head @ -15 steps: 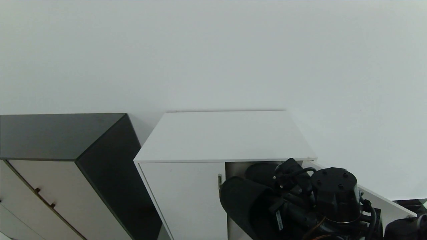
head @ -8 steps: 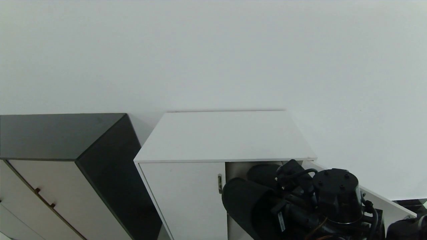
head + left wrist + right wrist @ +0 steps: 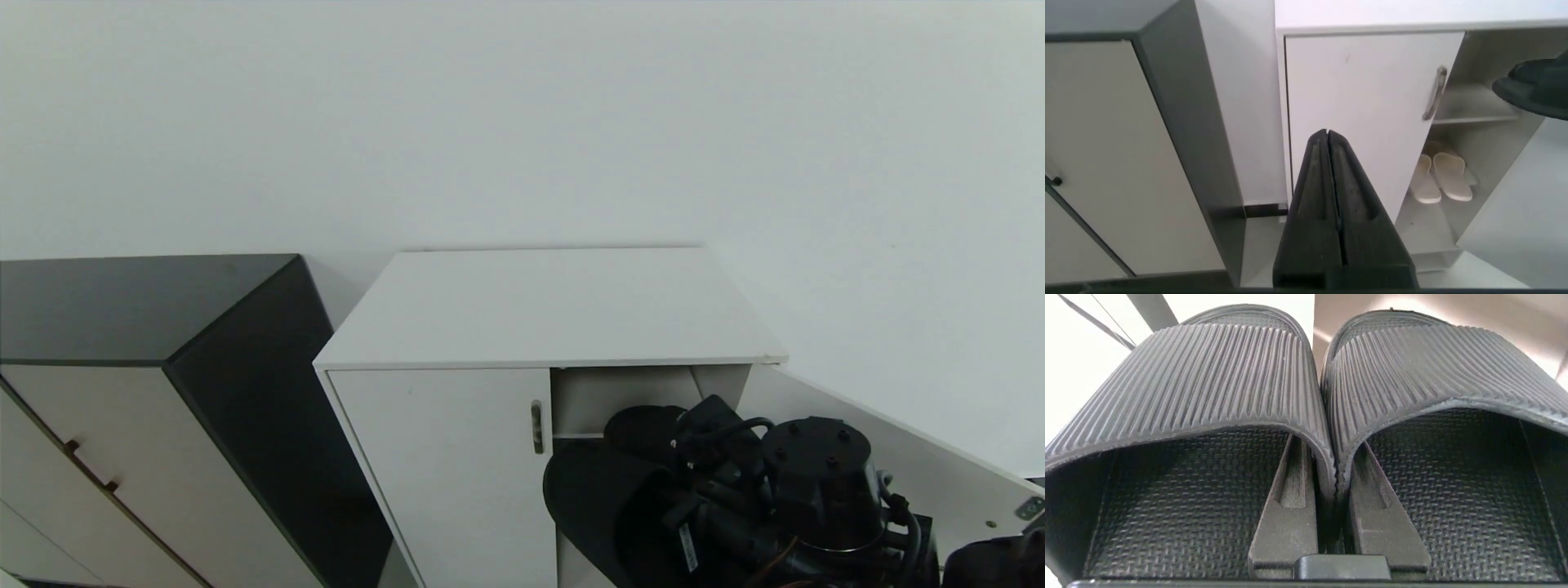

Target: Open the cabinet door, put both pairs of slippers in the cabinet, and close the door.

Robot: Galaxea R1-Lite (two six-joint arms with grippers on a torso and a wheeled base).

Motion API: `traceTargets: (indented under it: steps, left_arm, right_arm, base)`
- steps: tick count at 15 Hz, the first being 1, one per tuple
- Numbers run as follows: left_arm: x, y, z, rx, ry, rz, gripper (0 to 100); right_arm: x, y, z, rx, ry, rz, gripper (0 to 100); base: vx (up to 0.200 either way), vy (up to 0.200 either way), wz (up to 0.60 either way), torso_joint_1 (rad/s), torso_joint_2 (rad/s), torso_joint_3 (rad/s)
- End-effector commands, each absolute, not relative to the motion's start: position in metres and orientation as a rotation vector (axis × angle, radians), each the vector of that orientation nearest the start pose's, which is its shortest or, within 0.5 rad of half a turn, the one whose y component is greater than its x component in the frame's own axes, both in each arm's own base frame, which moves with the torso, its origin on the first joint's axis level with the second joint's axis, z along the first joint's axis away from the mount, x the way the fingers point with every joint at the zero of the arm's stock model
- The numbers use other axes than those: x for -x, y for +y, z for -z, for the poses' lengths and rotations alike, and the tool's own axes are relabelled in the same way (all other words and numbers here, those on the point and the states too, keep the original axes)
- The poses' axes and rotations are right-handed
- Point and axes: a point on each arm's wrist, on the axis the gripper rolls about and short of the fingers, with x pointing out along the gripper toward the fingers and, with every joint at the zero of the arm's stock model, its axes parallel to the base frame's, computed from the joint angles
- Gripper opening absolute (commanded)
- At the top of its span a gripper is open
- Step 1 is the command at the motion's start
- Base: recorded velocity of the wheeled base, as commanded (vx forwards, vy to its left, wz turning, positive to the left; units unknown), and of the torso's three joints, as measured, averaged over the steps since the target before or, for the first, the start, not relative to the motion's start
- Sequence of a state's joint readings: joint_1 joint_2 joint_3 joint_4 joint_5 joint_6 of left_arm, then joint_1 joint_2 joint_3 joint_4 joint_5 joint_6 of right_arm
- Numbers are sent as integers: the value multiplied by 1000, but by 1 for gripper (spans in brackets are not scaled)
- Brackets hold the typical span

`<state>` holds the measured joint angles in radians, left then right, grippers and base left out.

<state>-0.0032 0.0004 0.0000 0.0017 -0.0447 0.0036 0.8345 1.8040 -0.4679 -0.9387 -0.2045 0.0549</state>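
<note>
A white cabinet [image 3: 547, 306] stands in the lower middle of the head view, backed against a plain wall [image 3: 522, 122]. Its left-hand door [image 3: 441, 465] is shut, with a slim handle [image 3: 536, 426] on the inner edge. The right-hand door [image 3: 898, 457] is swung wide toward the lower right corner, so that half of the cabinet lies open.

The black slippers [image 3: 604, 498] hang in front of that open half, low and right of centre in the frame. The right end effector [image 3: 1331, 510] has them: its two fingers [image 3: 1286, 506] reach in under the ribbed straps, one in each slipper, and pinch the touching inner walls of the pair between them.

Inside the open half, a pair of pale slippers [image 3: 1441, 177] lies side by side on a low shelf, below another shelf [image 3: 1474, 104] that sits level with the handle.

The left end effector [image 3: 1328, 163] points at the shut door, apart from it, with its fingers pressed flat together and nothing between them.

A dark drawer unit [image 3: 147, 310] with pale fronts fills the lower left of the head view, just beside the cabinet.
</note>
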Motion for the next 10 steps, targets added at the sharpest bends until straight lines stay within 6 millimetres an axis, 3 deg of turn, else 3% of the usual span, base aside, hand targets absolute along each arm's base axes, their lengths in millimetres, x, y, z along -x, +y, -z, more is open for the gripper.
traceTargets:
  steps: [1, 10]
  left_arm:
    - [23, -1, -75, -5, 3, 48, 0]
    - [23, -1, -75, -3, 3, 48, 0]
  right_arm:
    - [-190, 203, -98, 152, 375, -611, 0]
    - [-190, 203, -97, 153, 377, -611, 0]
  base:
    - [0, 0, 0, -237, 554, 325]
    - [0, 0, 0, -207, 526, 313]
